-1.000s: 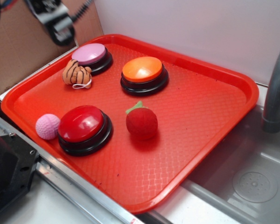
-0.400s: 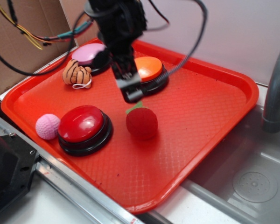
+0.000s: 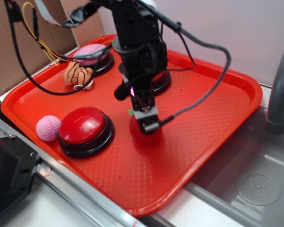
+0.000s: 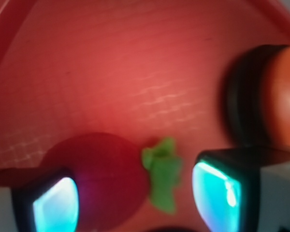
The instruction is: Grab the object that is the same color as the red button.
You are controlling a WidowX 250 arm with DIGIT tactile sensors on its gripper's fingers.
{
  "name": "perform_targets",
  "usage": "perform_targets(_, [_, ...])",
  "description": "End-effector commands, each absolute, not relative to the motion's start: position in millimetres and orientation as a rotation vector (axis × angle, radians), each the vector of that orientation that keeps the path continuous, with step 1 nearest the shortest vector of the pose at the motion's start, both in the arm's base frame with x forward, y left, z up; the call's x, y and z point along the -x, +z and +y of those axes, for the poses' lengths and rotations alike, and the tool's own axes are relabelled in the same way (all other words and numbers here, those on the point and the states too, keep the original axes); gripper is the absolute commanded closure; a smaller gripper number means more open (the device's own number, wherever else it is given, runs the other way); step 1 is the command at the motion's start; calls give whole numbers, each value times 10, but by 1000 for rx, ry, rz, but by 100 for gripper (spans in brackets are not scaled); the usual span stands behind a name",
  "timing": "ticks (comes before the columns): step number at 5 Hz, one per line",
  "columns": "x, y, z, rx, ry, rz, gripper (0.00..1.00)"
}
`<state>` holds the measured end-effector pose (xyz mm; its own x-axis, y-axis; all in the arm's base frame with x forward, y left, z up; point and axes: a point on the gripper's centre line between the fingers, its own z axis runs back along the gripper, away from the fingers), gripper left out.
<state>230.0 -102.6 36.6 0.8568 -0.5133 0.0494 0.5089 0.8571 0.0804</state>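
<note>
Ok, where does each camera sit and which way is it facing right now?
Exterior: off the red tray's near corner, raised, looking down across it; shows the arm and gripper lowered onto the red plush fruit, beside the red button.
Wrist: on the gripper, looking down between its fingertips at the fruit and tray floor; both fingers show.
Shared: fruit with green leaf, orange button, tray.

White counter (image 3: 61,205) beside a sink (image 3: 255,184), with a red tray (image 3: 203,118) directly on it
</note>
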Motion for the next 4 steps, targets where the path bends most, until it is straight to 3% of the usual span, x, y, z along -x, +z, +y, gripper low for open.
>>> perform_targets(1, [-2293,190,-1085,-62,-520,-31,0])
perform_targets(2, [-2293,74,-1080,-63,-532,-5,0])
perform_targets(3, [-2284,7,-1107,-71,-550,2,100])
perform_targets(4, [-2285,33,-1103,-89,-549,0,100])
